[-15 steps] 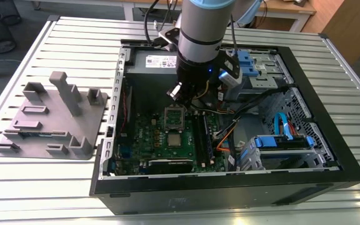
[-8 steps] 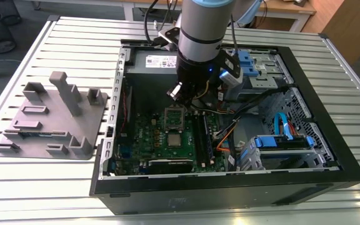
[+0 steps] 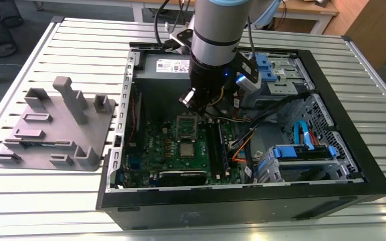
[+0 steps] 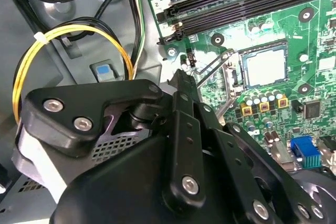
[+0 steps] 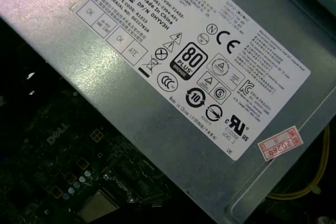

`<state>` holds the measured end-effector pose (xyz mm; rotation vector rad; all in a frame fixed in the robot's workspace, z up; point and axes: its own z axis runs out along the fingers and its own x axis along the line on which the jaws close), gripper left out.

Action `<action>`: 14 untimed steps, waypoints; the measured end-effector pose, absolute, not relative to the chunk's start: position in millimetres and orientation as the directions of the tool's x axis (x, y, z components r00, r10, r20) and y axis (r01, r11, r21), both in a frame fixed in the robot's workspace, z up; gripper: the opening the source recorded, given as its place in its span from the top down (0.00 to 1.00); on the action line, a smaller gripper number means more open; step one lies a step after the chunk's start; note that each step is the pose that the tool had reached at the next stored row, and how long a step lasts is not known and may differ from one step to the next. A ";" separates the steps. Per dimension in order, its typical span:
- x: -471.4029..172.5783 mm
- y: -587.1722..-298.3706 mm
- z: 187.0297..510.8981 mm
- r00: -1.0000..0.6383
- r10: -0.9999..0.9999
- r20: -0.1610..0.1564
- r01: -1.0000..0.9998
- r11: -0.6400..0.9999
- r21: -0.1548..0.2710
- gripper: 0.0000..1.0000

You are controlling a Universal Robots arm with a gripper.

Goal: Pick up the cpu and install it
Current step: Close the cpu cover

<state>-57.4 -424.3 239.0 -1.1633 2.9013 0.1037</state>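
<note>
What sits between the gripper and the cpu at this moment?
The socket's raised metal frame stands between the gripper and the cpu. The exterior view and the second wrist view both show this.

an open black computer case (image 3: 247, 198) lies on the slatted metal tabletop (image 3: 45, 201), walling in the claw (image 3: 203, 103) on all sides. the green motherboard (image 3: 156, 145) sits just below the claw. a grey power supply (image 3: 163, 65) with a white label (image 5: 199, 72) stands just beside it. a looped yellow cable (image 4: 79, 27) lies near the claw. a grey plastic tray (image 3: 38, 135) with upright posts rests well apart from the claw, outside the case.
</note>
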 end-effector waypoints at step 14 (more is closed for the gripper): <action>-57.4 -428.0 240.4 -0.718 -0.696 -0.029 -0.696 0.716 0.047 0.89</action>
